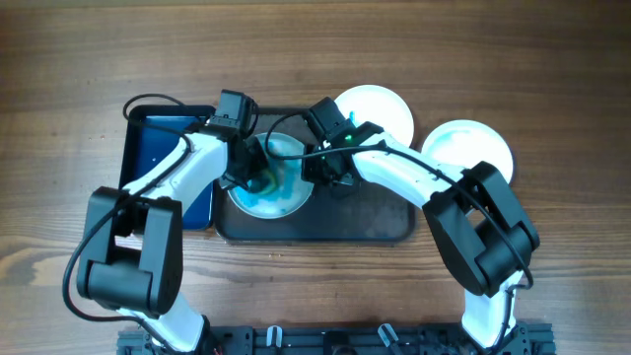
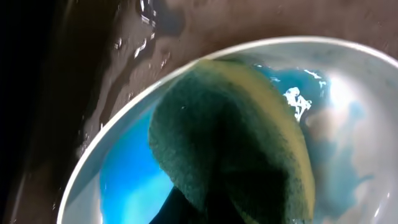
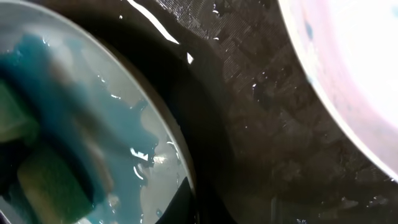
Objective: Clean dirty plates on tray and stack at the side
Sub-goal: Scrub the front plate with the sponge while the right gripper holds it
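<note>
Left gripper: clenched on green sponge, pressed into teal-smeared plate
Right gripper: at that plate's rim, clenched
Tray: carries that plate

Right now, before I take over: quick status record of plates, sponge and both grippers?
dirty plate: on the dark tray, teal-blue smears
second plate: white, at the tray's back-right corner
third plate: white, off the tray's right end, unstacked
green sponge: on the dirty plate, held in the left gripper
right gripper: at the dirty plate's right rim, closed
blue tray: left of the dark tray
</note>
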